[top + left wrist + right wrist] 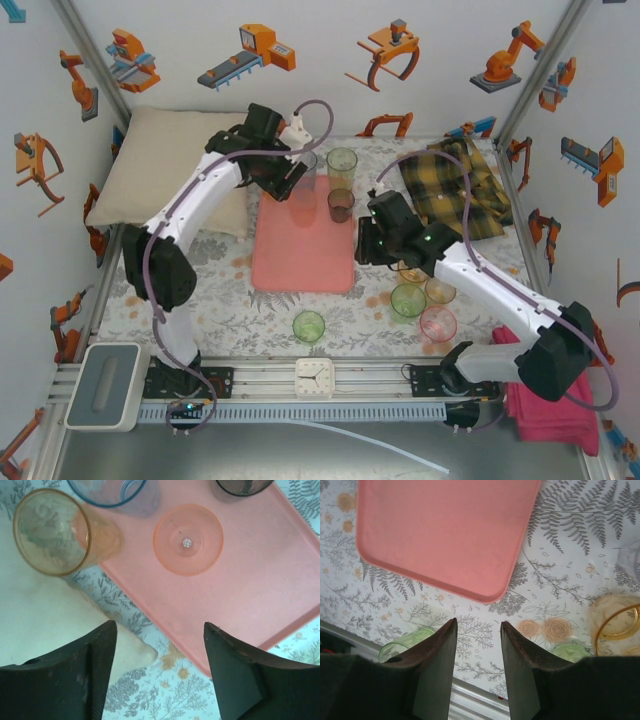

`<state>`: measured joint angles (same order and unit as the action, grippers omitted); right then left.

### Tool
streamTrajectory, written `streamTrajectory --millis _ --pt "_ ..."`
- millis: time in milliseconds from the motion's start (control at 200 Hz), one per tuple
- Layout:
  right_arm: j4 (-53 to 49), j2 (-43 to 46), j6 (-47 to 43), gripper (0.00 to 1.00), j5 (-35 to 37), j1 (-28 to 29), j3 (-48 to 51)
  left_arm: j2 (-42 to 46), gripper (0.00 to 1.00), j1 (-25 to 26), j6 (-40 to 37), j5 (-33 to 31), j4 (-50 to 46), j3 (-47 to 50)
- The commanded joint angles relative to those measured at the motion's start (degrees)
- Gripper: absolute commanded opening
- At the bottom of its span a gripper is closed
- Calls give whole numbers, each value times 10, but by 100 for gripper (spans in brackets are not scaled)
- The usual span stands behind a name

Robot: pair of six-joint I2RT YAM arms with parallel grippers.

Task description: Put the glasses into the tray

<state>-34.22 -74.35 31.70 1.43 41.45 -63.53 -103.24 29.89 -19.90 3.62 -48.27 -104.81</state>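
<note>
The salmon-pink tray [300,250] lies mid-table. On its far end stand a pink-orange glass [187,540] and a smoky glass [340,205]; a blue glass [107,490] sits at its far edge. An orange glass [50,532] stands just off the tray's corner, next to the pillow. My left gripper [160,630] hovers open above that far-left corner, nothing between its fingers. My right gripper [477,626] is open and empty over the cloth by the tray's near-right corner [490,592]. Green [408,300], orange [440,290] and pink [438,323] glasses stand to its right.
A green glass [342,163] stands beyond the tray and another one [309,326] near the front rail. A cream pillow [170,165] lies at the back left, a yellow plaid cloth [455,185] at the back right, a magenta cloth [550,410] at the front right.
</note>
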Motion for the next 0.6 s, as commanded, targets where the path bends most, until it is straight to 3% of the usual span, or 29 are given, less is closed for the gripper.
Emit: streamTrajectory --millis 0,165,591 --pt "-29 -19 -26 40 -33 22 -31 63 72 -9 2 -8 4 51" --pt "-46 -38 -32 40 -48 57 -49 145 81 -34 16 -10 16 132" --pt "-70 -81 -2 45 -46 181 -49 273 85 -113 54 69 -2 248"
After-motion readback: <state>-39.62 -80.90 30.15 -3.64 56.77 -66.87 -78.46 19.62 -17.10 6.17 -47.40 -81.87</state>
